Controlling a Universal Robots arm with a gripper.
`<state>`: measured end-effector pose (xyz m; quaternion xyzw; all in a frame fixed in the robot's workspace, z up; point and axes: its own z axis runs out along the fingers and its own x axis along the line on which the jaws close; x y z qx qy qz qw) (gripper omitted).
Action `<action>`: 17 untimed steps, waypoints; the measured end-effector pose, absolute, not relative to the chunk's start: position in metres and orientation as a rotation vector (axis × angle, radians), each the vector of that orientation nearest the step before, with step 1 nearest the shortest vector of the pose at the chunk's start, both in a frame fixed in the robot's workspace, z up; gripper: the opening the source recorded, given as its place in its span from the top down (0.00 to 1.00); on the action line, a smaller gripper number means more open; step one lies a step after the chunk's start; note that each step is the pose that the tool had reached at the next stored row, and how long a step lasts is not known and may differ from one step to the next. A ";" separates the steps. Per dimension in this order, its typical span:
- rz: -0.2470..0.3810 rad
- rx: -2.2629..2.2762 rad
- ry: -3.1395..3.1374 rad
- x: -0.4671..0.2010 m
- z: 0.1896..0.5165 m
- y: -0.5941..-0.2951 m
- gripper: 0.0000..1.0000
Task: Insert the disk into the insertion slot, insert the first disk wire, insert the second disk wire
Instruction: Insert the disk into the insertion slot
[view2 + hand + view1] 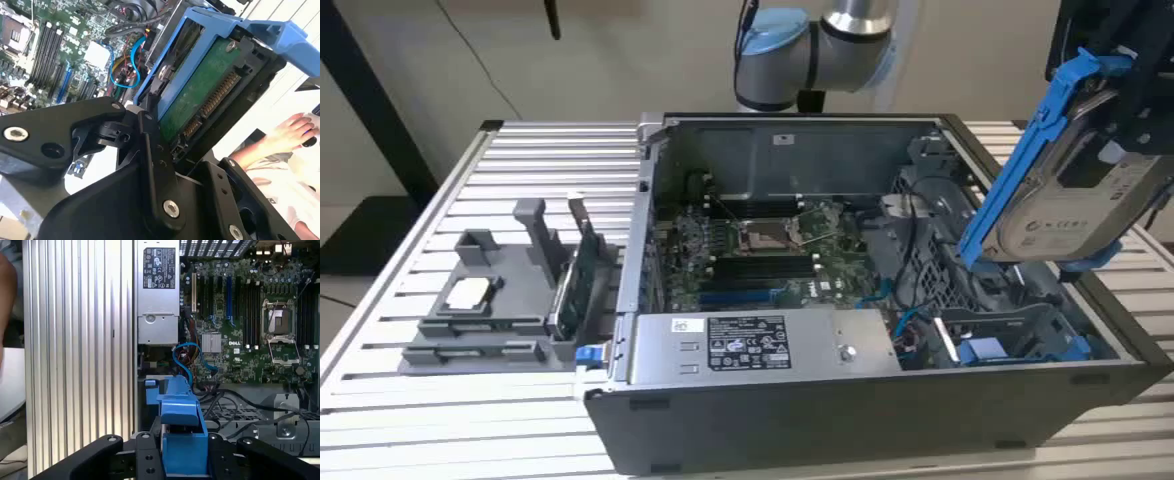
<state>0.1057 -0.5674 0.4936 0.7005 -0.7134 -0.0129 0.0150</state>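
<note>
Black gripper (1107, 150) is clamped tight on the disk (1061, 215), holding it by its blue frame (182, 440). In the exterior view the disk hangs in the air at about 2 o'clock. It is tipped up on its edge, above the corner of the computer and not touching it.

The biggest thing is the metal table (440, 440) with long ribs, and it holds everything else. On it sits the open computer case (854, 430), which fills the middle of the exterior view. Inside, a grey power box (761, 345) with a label lies along the near wall at 6 o'clock. A green board (761, 245) lies flat in the middle. A grey holder (487, 300) stands on the table at 9 o'clock, beside the case.

The insertion slot (1014, 335) is in the case at about 4 o'clock, a grey bay with blue bits. It is below the disk, and the disk is not in it yet.

A thin blue wire (186, 354) curls inside the case near the power box. In the second wrist view a person's hand (292, 132) rests outside the case.
</note>
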 end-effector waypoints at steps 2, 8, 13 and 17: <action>-0.040 2.180 -2.220 0.106 0.494 -0.567 0.67; -0.040 2.180 -2.220 0.106 0.494 -0.567 0.67; -0.040 2.180 -2.220 0.106 0.493 -0.567 0.67; -0.040 2.180 -2.220 0.106 0.488 -0.567 0.67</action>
